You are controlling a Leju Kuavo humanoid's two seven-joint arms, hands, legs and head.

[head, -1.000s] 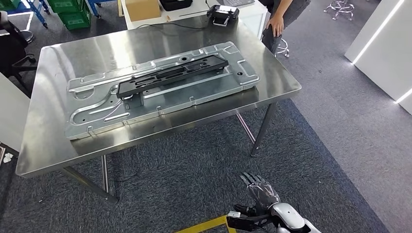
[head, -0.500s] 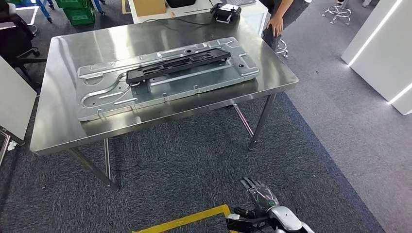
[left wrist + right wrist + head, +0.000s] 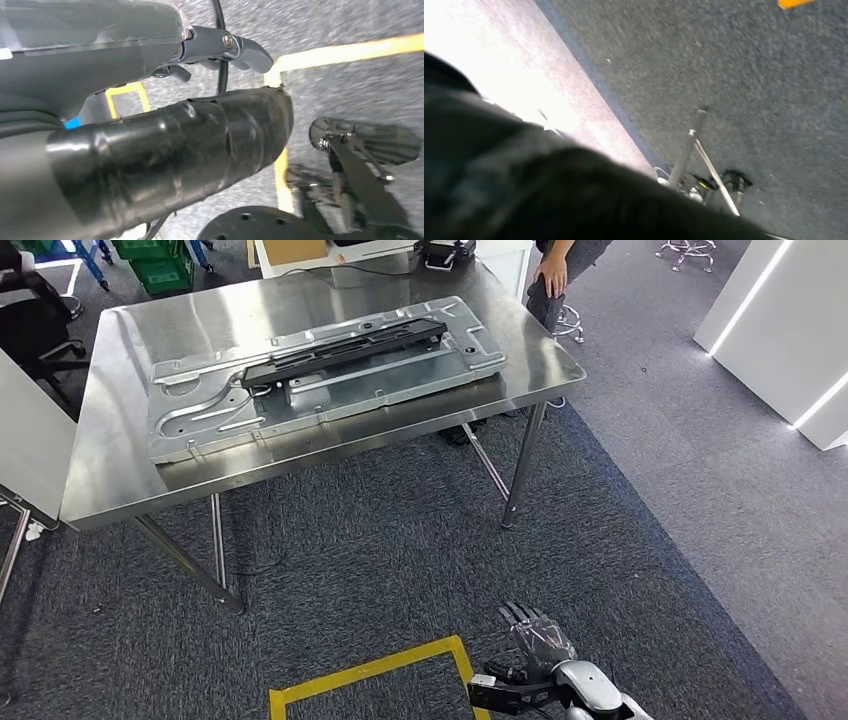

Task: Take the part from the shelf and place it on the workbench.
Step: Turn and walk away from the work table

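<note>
A long black part (image 3: 340, 348) lies across a large silver stamped plate (image 3: 400, 380) on the steel workbench (image 3: 120, 470), which stands well ahead of me in the head view. My right hand (image 3: 540, 638) hangs low near the floor, far short of the bench, fingers stretched out and holding nothing. In the left wrist view my left hand (image 3: 235, 47) hangs above the carpet; a grey finger shows, but how the fingers stand is unclear. The right wrist view is dark and blurred, with a table leg (image 3: 686, 147) beyond.
Yellow floor tape (image 3: 370, 670) marks a box on the grey carpet in front of me. A person (image 3: 553, 275) sits at the bench's far right corner. Green crates (image 3: 160, 265) and a chair (image 3: 30, 310) sit at the back left, white panels (image 3: 780, 330) at the right.
The whole picture has shifted: the camera has drawn back from the bench, and more of the yellow tape has come into sight. My right hand keeps the same pose.
</note>
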